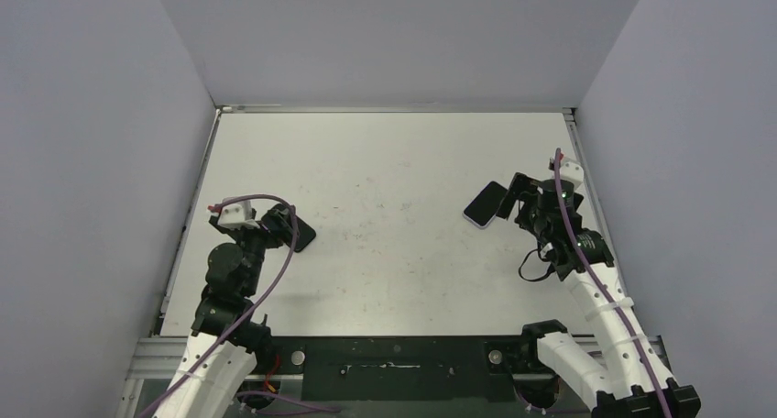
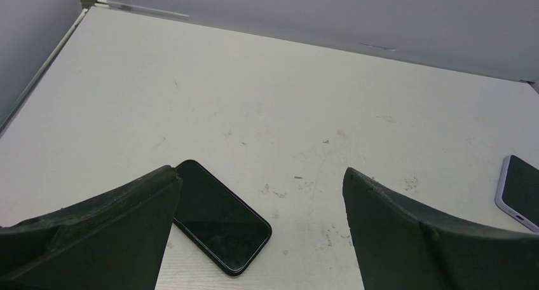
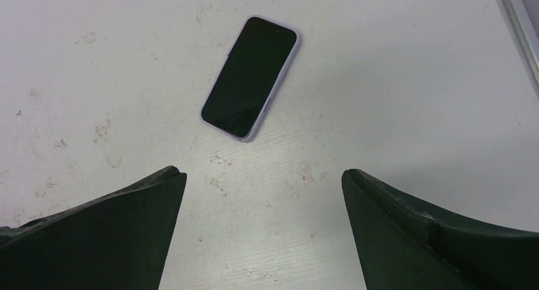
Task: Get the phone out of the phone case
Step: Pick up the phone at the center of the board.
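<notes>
Lab test cell: scuffed white table [image 1: 385, 253] boxed in by plain grey walls [image 1: 92, 115]

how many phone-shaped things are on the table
2: a black one lies flat by the open left gripper; a lavender-edged one lies flat ahead of the open right gripper. None seems hidden.
</notes>
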`<control>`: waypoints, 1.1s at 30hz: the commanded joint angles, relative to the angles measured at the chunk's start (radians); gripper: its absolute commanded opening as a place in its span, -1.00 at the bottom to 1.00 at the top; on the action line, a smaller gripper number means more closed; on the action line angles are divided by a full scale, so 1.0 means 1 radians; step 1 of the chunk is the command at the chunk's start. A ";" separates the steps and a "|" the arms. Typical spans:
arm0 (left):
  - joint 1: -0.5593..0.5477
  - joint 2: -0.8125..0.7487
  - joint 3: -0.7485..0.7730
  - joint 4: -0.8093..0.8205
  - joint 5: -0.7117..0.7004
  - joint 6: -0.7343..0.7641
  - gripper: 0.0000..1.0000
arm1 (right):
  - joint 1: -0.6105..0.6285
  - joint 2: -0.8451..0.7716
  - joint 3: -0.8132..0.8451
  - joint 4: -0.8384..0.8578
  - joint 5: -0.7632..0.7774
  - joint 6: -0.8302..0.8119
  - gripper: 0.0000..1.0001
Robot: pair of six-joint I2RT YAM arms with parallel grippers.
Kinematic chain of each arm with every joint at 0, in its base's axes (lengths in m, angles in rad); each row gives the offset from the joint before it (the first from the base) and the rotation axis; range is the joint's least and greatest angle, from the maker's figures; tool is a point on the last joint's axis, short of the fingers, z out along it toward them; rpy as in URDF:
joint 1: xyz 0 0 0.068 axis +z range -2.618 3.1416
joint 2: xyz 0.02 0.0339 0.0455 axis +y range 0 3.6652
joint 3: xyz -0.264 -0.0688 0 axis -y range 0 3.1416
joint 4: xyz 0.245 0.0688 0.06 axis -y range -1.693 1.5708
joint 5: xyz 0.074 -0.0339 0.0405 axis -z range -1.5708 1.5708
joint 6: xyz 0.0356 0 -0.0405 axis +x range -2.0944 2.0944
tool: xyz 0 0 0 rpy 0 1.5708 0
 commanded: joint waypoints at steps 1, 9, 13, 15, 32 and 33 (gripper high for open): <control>-0.033 -0.014 0.013 0.068 -0.005 -0.009 0.95 | -0.003 0.085 0.032 0.074 -0.057 0.049 1.00; -0.065 -0.029 0.010 0.068 -0.007 -0.016 0.95 | -0.003 0.465 0.146 0.086 -0.006 0.174 1.00; -0.079 -0.039 0.010 0.072 0.002 -0.018 0.95 | 0.006 0.664 0.287 0.063 0.032 0.227 1.00; -0.079 -0.049 0.012 0.068 0.003 -0.018 0.95 | 0.014 0.760 0.372 0.032 0.077 0.260 1.00; -0.087 -0.072 0.005 0.073 0.007 -0.023 0.95 | 0.016 1.193 0.749 -0.220 0.202 0.339 1.00; -0.088 -0.073 0.005 0.073 0.007 -0.023 0.95 | 0.016 1.193 0.747 -0.224 0.199 0.338 1.00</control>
